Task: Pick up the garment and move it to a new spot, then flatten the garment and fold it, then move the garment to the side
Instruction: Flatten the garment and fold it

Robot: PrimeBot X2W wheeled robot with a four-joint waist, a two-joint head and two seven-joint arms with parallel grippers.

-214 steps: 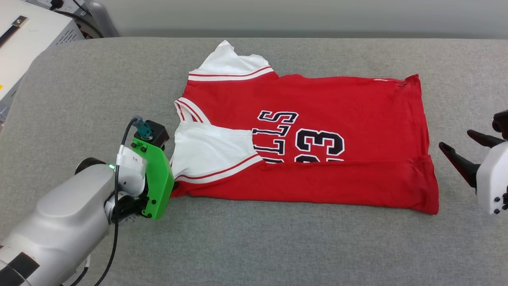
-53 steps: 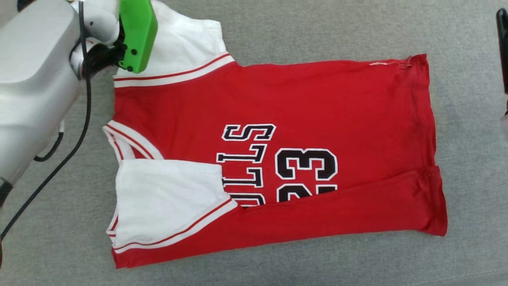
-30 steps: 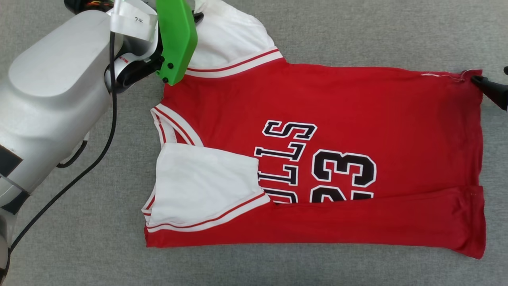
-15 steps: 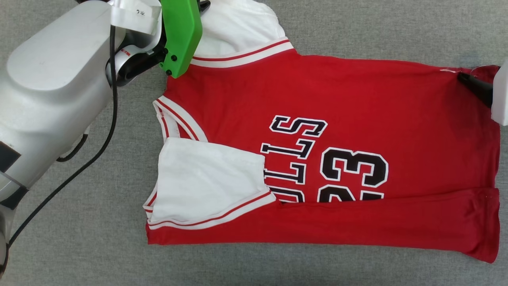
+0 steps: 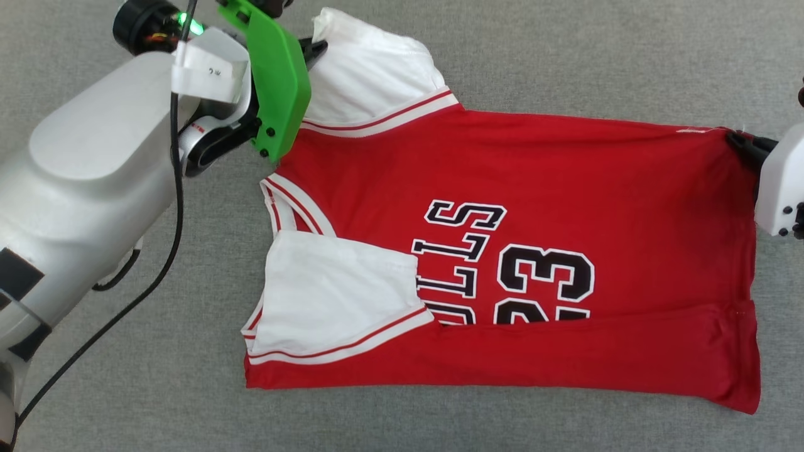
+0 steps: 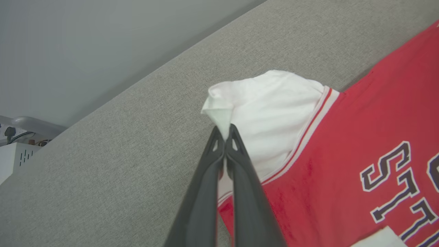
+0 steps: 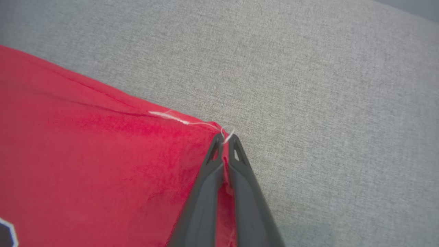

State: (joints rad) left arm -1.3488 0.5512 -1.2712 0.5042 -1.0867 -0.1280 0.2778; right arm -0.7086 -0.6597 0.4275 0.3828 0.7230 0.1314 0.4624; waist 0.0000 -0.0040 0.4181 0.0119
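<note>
- We see the garment (image 5: 534, 188) lying flat on the grey padded surface (image 5: 565, 50). Its neck points toward our left, its hem toward our right, and the lettering faces up.
- Its near long edge is folded over onto the front and covers the lower part of the number 23 (image 5: 545, 276). The near white sleeve (image 5: 333, 295) lies folded in on the chest.
- Our left gripper (image 6: 225, 132) is clenched on the edge of the far white sleeve (image 6: 271, 103), and a small peak of white cloth stands up past the fingertips.
- Our right gripper (image 7: 225, 139) is clenched on the far hem corner, with red fabric pinched between the fingers. A loose white thread (image 7: 171, 116) runs along the edge up to the tips.
- In the head view the left gripper sits behind its green bracket (image 5: 276, 81) at the far sleeve.
- A second ago the right fingers stood apart at that hem corner; now they are closed on it.
- The left gripper keeps the same pinch on the sleeve as a second ago.
- Seven seconds ago the left gripper was down at the near shoulder and the right gripper hung open, clear of the hem. The near fold was already in place.
- The head camera has shifted between these pictures, so we do not read the garment's changed place in the frame as a move.
</note>
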